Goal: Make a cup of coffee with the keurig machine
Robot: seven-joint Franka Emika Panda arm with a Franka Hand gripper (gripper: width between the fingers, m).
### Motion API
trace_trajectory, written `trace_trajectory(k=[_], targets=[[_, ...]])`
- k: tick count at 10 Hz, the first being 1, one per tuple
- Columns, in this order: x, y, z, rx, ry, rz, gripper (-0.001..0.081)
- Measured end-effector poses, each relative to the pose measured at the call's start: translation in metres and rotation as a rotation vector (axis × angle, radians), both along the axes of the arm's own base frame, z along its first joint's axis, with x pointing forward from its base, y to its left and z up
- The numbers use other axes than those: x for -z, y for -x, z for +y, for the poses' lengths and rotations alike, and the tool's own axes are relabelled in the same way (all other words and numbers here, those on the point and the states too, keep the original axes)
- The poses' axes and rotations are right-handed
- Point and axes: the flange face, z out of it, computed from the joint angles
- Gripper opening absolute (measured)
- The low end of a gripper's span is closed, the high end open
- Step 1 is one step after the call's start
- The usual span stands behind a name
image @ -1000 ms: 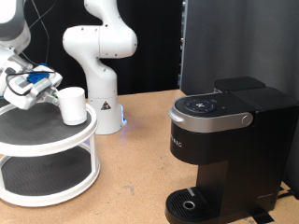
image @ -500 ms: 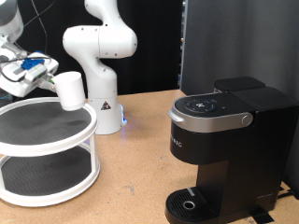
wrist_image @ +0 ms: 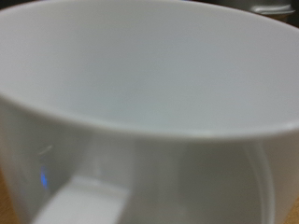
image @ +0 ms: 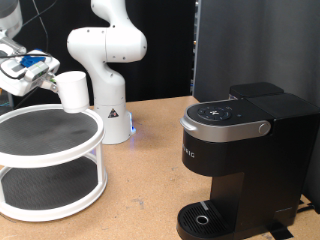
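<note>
While fingers [image: 50, 84] hold the cup [image: 72, 90] aloft, no writing reads clearly.

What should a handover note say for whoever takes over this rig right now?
Gripper: at the exterior view's upper left, shut on the cup, holding it in the air above the two-tier round shelf. The wrist view is filled by the cup's white wall.
Keurig machine: at the exterior view's right on the wooden table, lid down, drip tray bare.
Done: cup lifted off the shelf.
Left: cup not yet at the machine; no brewing visible.
</note>
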Motion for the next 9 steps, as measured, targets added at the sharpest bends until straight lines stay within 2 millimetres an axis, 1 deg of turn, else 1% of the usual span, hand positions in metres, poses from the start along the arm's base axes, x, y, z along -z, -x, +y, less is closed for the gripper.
trace_trajectory(k=[2, 4, 9], targets=[[0.01, -0.017, 0.013, 0.126, -0.046, -0.055, 0.0069], [0.018, -0.042, 0.035, 0.189, -0.044, -0.072, 0.0069], [0.017, -0.098, 0.094, 0.183, 0.017, -0.057, 0.0069]])
